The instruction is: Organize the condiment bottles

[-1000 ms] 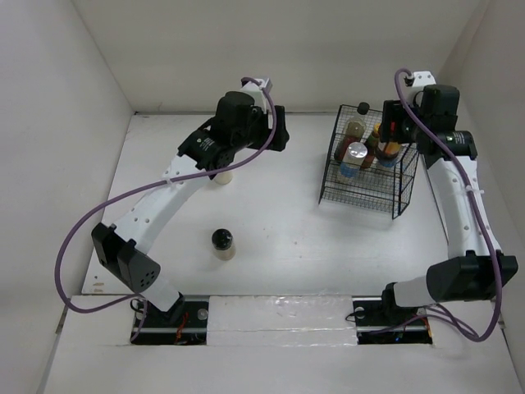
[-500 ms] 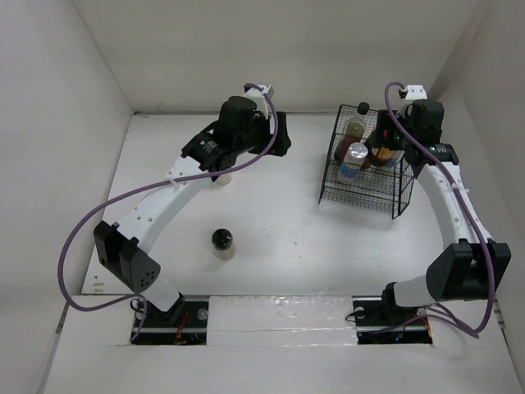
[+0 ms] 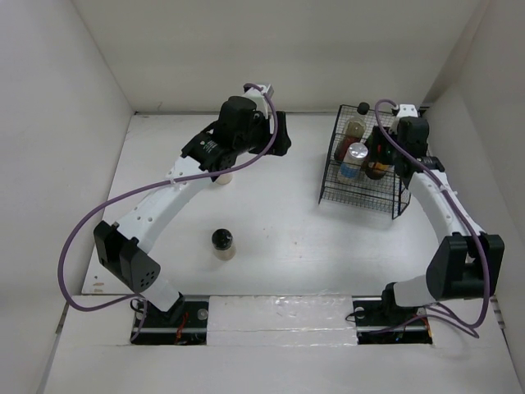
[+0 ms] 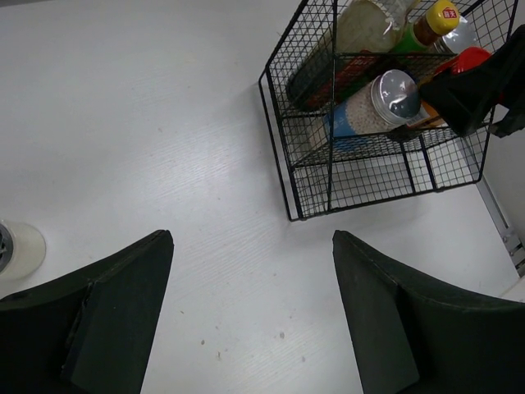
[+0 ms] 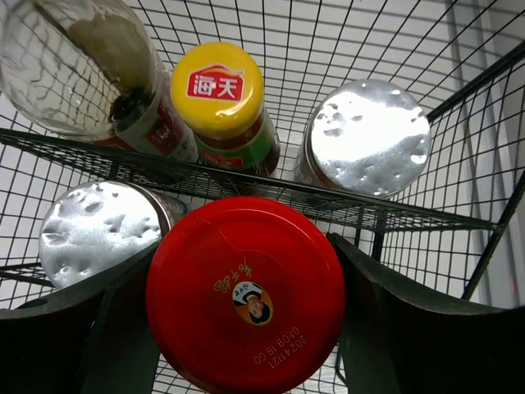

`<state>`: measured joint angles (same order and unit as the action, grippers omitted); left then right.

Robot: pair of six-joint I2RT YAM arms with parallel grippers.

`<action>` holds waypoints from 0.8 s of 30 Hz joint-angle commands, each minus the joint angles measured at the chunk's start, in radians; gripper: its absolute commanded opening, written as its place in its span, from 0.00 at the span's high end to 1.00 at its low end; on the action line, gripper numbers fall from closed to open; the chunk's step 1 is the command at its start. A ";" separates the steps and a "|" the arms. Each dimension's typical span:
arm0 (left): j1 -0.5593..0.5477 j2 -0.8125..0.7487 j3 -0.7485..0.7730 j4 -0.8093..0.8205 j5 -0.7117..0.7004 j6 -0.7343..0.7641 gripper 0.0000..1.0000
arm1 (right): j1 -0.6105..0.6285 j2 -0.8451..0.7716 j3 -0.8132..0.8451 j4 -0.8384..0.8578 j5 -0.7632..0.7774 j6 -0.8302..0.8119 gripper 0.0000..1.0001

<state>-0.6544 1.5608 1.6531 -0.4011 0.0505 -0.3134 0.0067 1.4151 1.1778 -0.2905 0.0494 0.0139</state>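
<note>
My right gripper (image 3: 382, 156) is shut on the red-lidded jar (image 5: 246, 291), one finger against each side of the lid, inside the black wire basket (image 3: 394, 197). Around it stand two silver-capped shakers (image 5: 365, 135) (image 5: 94, 234), a yellow-capped green-red labelled bottle (image 5: 217, 86) and a tall bottle (image 5: 82, 57). My left gripper (image 4: 254, 320) is open and empty above the table, left of the basket (image 4: 279, 139). One black-capped pale jar (image 3: 222, 244) stands on the table. Another pale jar (image 3: 223, 174) is partly hidden under my left arm; it also shows in the left wrist view (image 4: 20, 250).
White walls enclose the table at the back and on both sides. The basket stands at the back right, close to the right wall. My left arm arches over the table's left half.
My right arm has swung left and lowered the red-lidded jar in among the bottles in the basket. My left arm has hardly moved.
</note>
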 commanded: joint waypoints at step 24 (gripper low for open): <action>0.001 -0.054 -0.006 0.024 0.003 -0.007 0.26 | 0.050 0.035 0.022 0.018 0.156 0.052 0.29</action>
<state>-0.6544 1.5600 1.6512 -0.4007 0.0505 -0.3145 0.0387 1.5021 1.1168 -0.2638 0.1616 0.0757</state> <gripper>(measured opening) 0.741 0.740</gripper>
